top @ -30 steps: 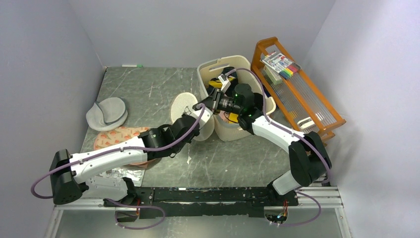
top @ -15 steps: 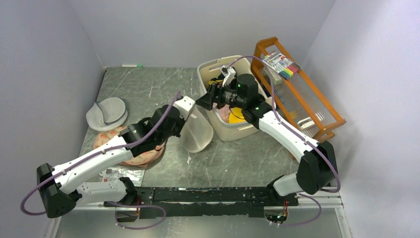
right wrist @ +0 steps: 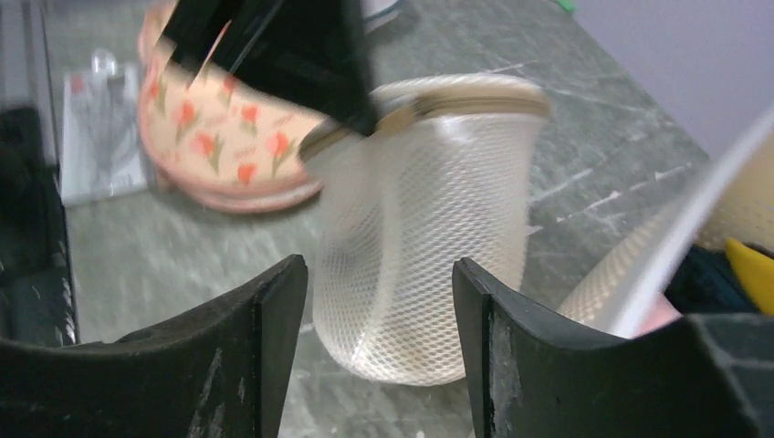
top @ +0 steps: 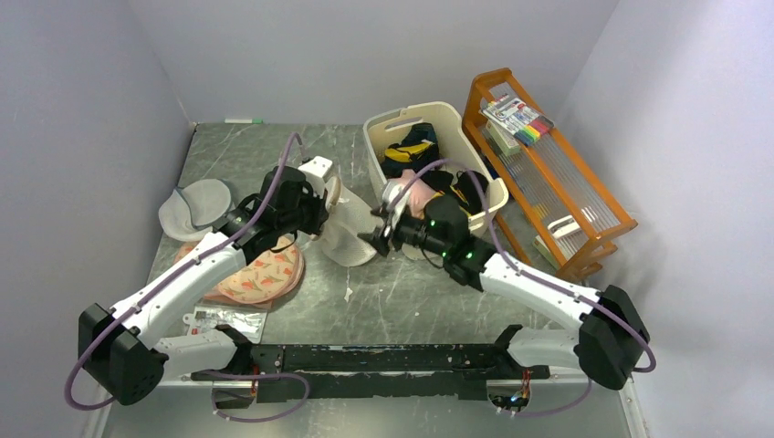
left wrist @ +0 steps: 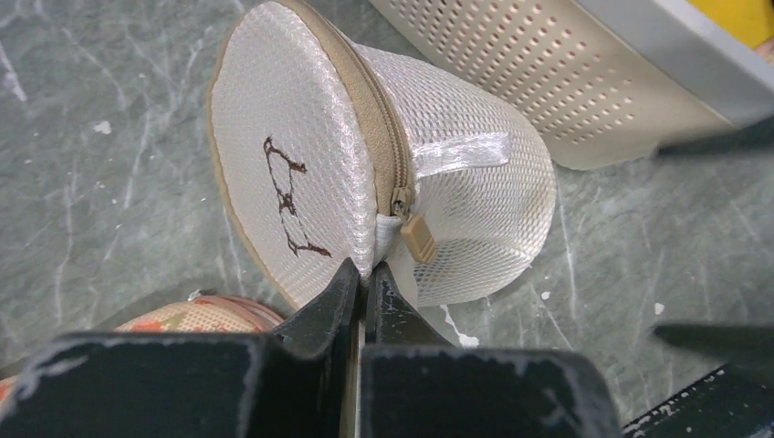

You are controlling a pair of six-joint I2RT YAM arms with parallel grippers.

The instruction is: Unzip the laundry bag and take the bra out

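From above, the left gripper [top: 321, 212] reaches over the middle of the table, its fingers pinched shut on the rim of the laundry bag [top: 354, 239]. The bag lies just left of the cream basket [top: 486, 187], with the pink printed bag [top: 256, 276] to its near left. The grip looks meant to anchor the rim so that the zip can be drawn against it. The bag's axis runs from the flat face at the far left to the domed end at the near right, towards the right gripper [top: 372, 233]. That gripper sits just beside the dome, jaws apart and holding nothing.

The left wrist view shows the two fingertips [left wrist: 351, 278] pressed together on the seam just below the tan zip pull [left wrist: 418, 239]. The flat face with the dark logo turns left and the dome swells right towards the basket wall [left wrist: 548, 82]. The zip reads closed along the stretch in view – I cannot tell about the part behind the fingers.

In the right wrist view, its fingers [right wrist: 265, 338] stand well open, framing the mesh body beyond them without touching it. The zip rim is uppermost there, with the pinch at its left end. I judge this a line-up for the pull. Nothing yellow shows through the mesh, so I cannot place the bra – a yellow scrap [right wrist: 753, 265] lies at the basket side, unidentifiable.
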